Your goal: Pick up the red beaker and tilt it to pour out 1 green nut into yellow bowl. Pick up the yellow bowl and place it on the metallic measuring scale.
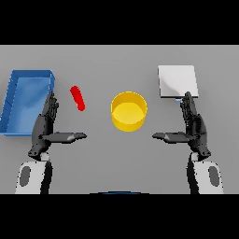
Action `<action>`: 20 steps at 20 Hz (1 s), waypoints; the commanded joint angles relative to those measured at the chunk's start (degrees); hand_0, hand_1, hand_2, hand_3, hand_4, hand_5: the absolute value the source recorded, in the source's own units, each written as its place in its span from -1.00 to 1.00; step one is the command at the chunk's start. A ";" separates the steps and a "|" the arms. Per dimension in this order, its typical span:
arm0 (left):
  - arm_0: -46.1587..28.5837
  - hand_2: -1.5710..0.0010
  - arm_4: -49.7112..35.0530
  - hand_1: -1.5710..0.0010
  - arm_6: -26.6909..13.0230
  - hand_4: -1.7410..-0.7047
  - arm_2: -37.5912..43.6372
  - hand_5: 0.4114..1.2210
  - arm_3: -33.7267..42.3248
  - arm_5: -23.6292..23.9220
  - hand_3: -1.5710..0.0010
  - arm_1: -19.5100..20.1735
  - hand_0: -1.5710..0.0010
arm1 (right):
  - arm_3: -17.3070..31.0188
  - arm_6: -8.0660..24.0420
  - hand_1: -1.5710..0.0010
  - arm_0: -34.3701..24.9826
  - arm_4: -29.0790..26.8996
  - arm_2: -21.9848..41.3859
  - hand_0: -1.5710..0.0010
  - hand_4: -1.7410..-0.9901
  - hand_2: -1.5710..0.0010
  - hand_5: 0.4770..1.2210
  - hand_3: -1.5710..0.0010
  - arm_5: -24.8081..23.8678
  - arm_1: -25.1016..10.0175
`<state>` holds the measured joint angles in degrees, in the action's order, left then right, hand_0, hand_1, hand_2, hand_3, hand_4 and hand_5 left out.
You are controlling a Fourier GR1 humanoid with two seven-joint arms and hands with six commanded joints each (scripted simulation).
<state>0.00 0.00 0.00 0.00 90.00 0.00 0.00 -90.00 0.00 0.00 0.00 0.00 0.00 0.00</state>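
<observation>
Red beaker [77,98] standing upright, left of yellow bowl [129,111] | scale [177,81] far right, beyond bowl | left hand [46,127] flat, fingers straight, empty | right hand [193,128] likewise | blue tray [11,100] far left

The supporting surface is a flat, plain grey tabletop [116,158]. Four items rest directly on it. A blue rectangular open-topped bin [14,119] sits at the left edge. A slim red cylindrical beaker [77,98] stands upright just to the right of the bin, apart from it. A round yellow bowl [129,111] stands upright near the centre of the tabletop. A flat, square, pale metallic measuring scale [177,80] sits toward the far right corner, well apart from the bowl.
</observation>
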 commanded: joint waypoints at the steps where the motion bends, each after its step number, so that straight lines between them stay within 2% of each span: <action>1: -0.09 1.00 -0.11 1.00 0.07 0.14 0.10 -0.54 0.05 -0.03 1.00 0.11 1.00 | -0.08 -0.09 1.00 0.12 -0.01 0.03 1.00 0.53 1.00 -0.67 1.00 -0.03 0.02; 6: -0.99 1.00 -1.33 1.00 0.31 0.14 1.02 -0.54 0.46 -1.03 1.00 1.37 1.00 | -1.40 -0.50 1.00 1.43 -0.23 0.30 1.00 0.53 1.00 -0.67 1.00 0.25 -0.09; 7: -2.52 1.00 0.89 1.00 0.99 0.14 -0.63 -0.54 2.70 -1.71 1.00 3.08 1.00 | -2.76 -4.70 1.00 3.14 6.77 2.64 1.00 0.53 1.00 -0.67 1.00 -1.83 -2.47; 8: -4.65 1.00 1.90 1.00 1.72 0.13 -1.68 -0.54 5.09 -2.29 1.00 4.06 1.00 | -4.73 -6.43 1.00 5.14 11.14 4.55 1.00 0.54 1.00 -0.68 1.00 -3.20 -3.40; 9: -5.50 1.00 2.74 1.00 1.02 0.13 -2.59 -0.54 6.91 -2.39 1.00 4.49 1.00 | -5.44 -6.81 1.00 6.22 14.24 6.13 1.00 0.54 1.00 -0.69 1.00 -4.09 -3.48; 11: -6.49 1.00 3.87 1.00 -1.44 0.12 -3.77 -0.54 8.08 -2.41 1.00 4.62 1.00 | -7.08 -5.59 1.00 7.39 17.05 7.40 1.00 0.55 1.00 -0.70 1.00 -5.27 -3.37; 14: -7.00 1.00 5.01 1.00 -2.33 0.11 -4.57 -0.53 9.36 -2.70 1.00 5.54 1.00 | -8.38 -4.42 1.00 7.95 16.54 7.14 1.00 0.49 1.00 -0.68 1.00 -5.00 -3.52; 18: -3.80 1.00 7.23 1.00 -2.20 0.10 -5.20 -0.52 4.78 -2.00 1.00 4.75 1.00 | -8.55 -4.75 1.00 7.42 13.99 6.71 1.00 0.38 1.00 -0.64 1.00 -3.28 -3.53; 20: -0.60 1.00 8.09 1.00 -1.20 0.03 -5.03 -0.50 0.85 -1.55 1.00 4.26 1.00 | -9.22 -4.61 1.00 8.05 14.79 7.27 1.00 0.34 1.00 -0.61 1.00 -3.08 -3.82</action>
<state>-0.54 8.10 -1.46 -5.03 90.87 -1.53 4.26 -99.21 -4.58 8.05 14.79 7.29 -3.06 -3.81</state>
